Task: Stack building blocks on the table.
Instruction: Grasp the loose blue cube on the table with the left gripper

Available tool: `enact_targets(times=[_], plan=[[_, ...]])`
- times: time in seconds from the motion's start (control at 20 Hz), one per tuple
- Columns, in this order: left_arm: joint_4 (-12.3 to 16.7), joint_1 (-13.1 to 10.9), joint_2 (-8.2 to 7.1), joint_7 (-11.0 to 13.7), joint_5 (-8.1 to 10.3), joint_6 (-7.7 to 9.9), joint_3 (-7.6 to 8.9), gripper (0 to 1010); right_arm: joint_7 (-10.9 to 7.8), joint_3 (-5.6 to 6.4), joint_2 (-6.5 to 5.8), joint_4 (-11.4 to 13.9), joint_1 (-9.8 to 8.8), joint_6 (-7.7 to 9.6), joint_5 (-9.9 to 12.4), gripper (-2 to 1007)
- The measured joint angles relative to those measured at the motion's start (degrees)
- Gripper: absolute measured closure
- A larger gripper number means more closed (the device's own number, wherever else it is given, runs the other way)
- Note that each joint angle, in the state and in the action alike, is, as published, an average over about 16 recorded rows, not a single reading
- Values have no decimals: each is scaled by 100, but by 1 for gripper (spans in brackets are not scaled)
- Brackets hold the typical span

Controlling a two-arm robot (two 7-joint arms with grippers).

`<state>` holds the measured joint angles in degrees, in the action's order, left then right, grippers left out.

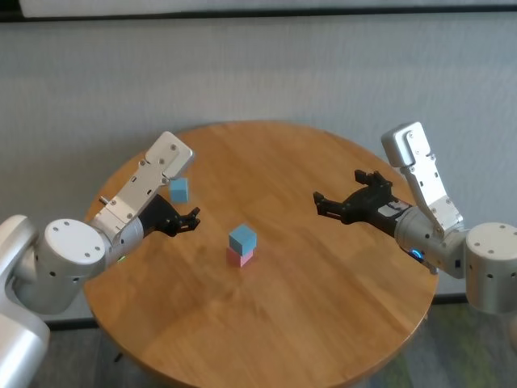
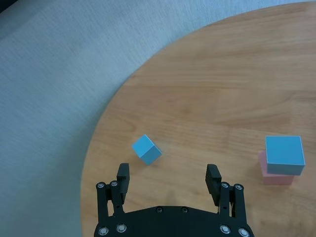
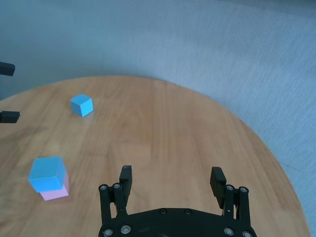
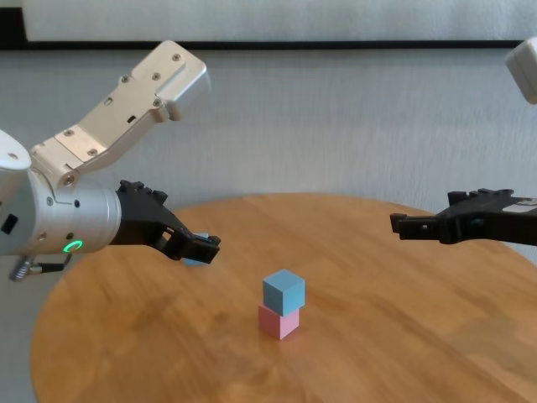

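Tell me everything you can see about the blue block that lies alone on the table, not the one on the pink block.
The lone blue block is a small, plain, matte light-blue cube with no marks, sitting flat on the wooden table near its far left edge. It is turned at an angle, so one corner faces the left claw. That claw is open and nearby, over the table, but not touching it. Nothing rests on the block, and it stands apart from the two-block stack.
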<state>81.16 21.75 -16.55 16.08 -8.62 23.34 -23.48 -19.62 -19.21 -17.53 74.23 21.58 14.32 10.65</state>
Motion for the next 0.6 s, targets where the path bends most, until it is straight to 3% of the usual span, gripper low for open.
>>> enact_targets(times=[0.3,0.6], plan=[[36,-92,-13,-50,6,-65,107,10,32,28,-68,54,-41,-10,-31,5],[-25,-169,8,-107,65,-200,344,10,3,13,-44,27,-24,-10,-20,5]])
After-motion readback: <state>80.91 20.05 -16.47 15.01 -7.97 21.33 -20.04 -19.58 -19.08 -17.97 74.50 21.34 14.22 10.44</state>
